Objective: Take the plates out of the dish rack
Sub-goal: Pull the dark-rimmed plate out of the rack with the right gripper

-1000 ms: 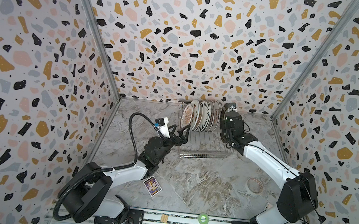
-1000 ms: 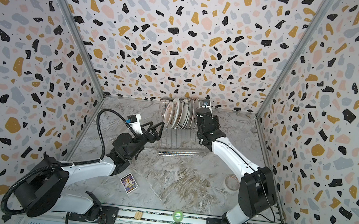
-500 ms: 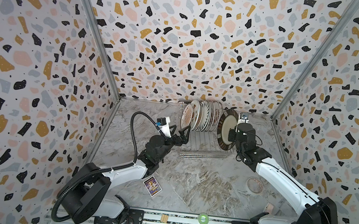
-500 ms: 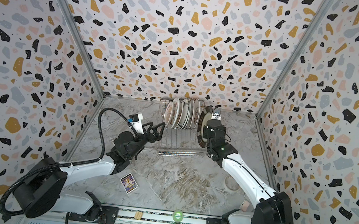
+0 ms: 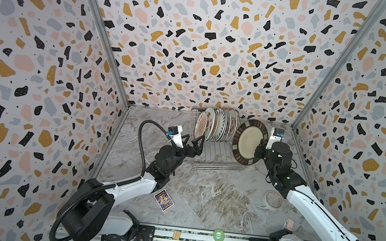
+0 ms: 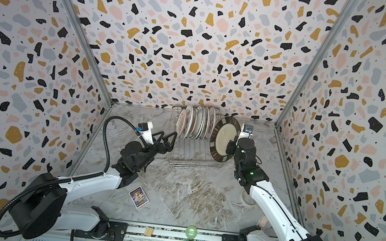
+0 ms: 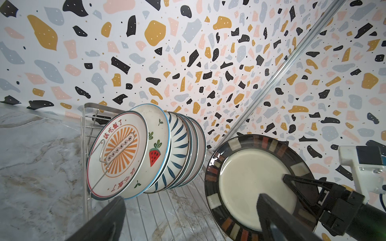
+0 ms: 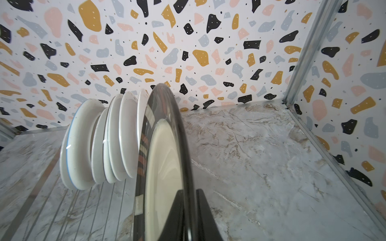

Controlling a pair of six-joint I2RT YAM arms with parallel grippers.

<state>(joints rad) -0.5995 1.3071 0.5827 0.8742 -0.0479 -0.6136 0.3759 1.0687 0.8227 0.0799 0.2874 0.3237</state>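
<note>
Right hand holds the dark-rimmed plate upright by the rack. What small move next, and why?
Probably swing the dark-rimmed beige round plate rightward over the marble tabletop and tilt it flat. The right hand is shut on its rim; it hangs upright, apart from the white plates in the silver wire dish rack.

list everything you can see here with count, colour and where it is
dark-rimmed plate: 1, beige with dark rim, on edge at the rack's right end
plates in rack: about six, mostly white, patterned, on edge at its far end
dish rack: 1, silver wire, far middle of table
card: 1, purple, table near left arm
beige tape roll: 1, beige, table by right arm
green tape roll: 1, green, front rail
wooden block: 1, tan, front rail
table: 1, grey marble
left hand: 1, black, open, beside the rack
right hand: 1, black, shut on the dark-rimmed plate
</note>
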